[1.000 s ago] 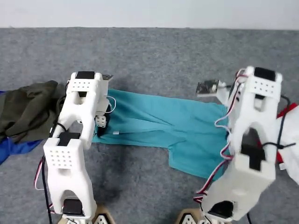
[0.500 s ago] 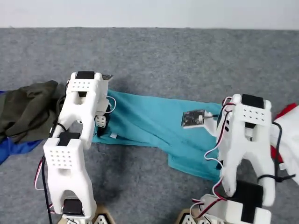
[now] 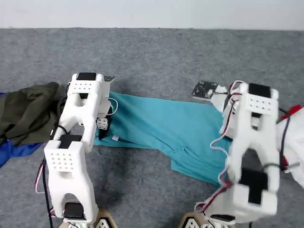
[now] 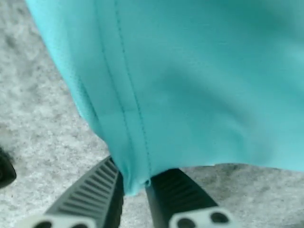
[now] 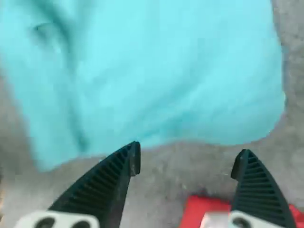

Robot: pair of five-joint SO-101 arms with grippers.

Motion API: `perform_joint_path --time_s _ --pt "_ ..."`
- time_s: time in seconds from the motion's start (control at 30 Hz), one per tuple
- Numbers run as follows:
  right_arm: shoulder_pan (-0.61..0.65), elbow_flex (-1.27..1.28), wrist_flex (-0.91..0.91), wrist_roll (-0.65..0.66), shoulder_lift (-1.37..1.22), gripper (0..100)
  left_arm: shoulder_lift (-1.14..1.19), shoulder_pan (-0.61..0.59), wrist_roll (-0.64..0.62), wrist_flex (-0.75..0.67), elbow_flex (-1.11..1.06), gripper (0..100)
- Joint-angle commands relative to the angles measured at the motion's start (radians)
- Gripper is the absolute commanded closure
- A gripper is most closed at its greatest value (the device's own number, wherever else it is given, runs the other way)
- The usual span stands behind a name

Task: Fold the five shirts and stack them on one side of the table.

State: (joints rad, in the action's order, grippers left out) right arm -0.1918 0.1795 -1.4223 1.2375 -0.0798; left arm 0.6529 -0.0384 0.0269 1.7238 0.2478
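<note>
The teal shirt (image 3: 166, 128) is spread on the table (image 3: 190, 52) between the arms. Its hem is pinched in the closed left gripper (image 4: 135, 190). The right gripper (image 5: 187, 166) is held wide open and empty over the opposite edge, which should be gripped squarely. An olive shirt (image 3: 28, 111) and a blue shirt (image 3: 14, 149) are heaped beside the left arm. A red garment (image 5: 209, 211) nearby could be snagged.

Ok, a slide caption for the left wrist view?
Left gripper pinching the hem of the teal shirt over the table.

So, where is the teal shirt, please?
The teal shirt lies mid-table in the high view, right of the olive shirt, its edge in the left gripper.
</note>
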Motion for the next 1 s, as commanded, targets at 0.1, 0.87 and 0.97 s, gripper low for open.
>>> perform_joint_path --time_s 0.1,0.87,0.97 --pt "0.019 -0.216 0.044 -0.069 -0.257 68.2 -0.008 -0.014 0.005 0.032 0.031 99" --pt "-0.033 -0.749 -0.084 -0.115 -0.545 98.9 -0.008 -0.011 0.006 0.032 -0.005 99" --pt "-0.056 -0.812 -0.088 -0.115 -0.552 98.9 -0.008 -0.014 0.006 0.032 -0.005 99"
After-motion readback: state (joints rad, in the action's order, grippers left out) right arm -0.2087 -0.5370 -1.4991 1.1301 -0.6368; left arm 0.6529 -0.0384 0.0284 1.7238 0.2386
